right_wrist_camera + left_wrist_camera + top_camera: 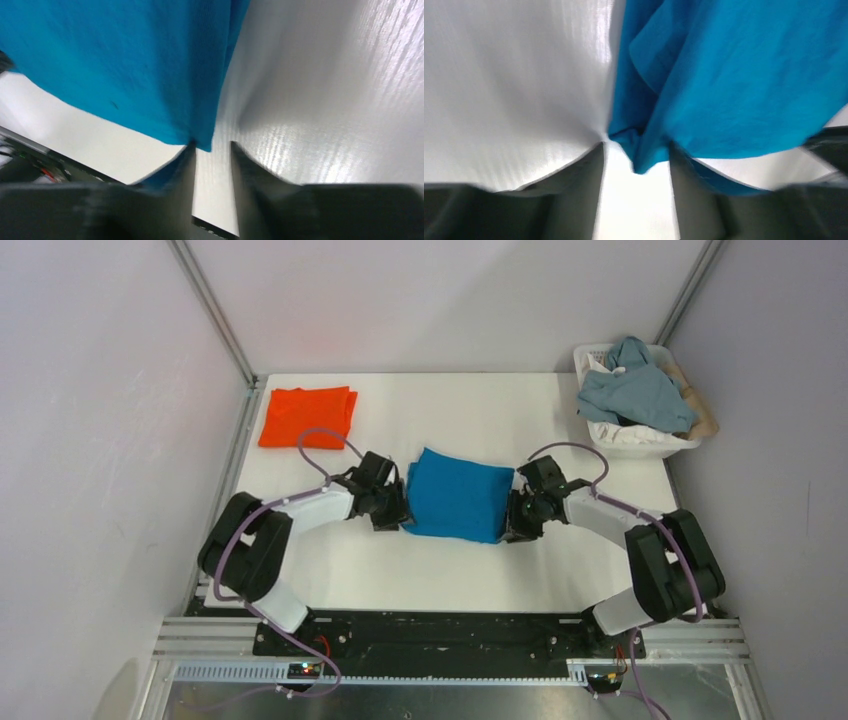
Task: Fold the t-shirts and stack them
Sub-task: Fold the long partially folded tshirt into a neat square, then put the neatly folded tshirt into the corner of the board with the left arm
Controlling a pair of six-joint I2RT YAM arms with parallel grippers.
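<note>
Blue t-shirt [457, 495] folded, centre; orange t-shirt [308, 417] folded, far left.

Each unit, left arm [300, 508] and right arm [612, 516], consists of white shell links joined by black joint housings. A mauve left cable [318, 435] loops outside the links from base to wrist; the right cable [570, 447] matches it. The left hand [400, 516] and right hand [512, 521] are black. The left-hand fingers [579, 200] and right-hand fingers [250, 185] appear to be dark grey tapering blades; blur hides surface detail. Both bases sit on a black plate [450, 632] carried by an aluminium rail [200, 635].
</note>
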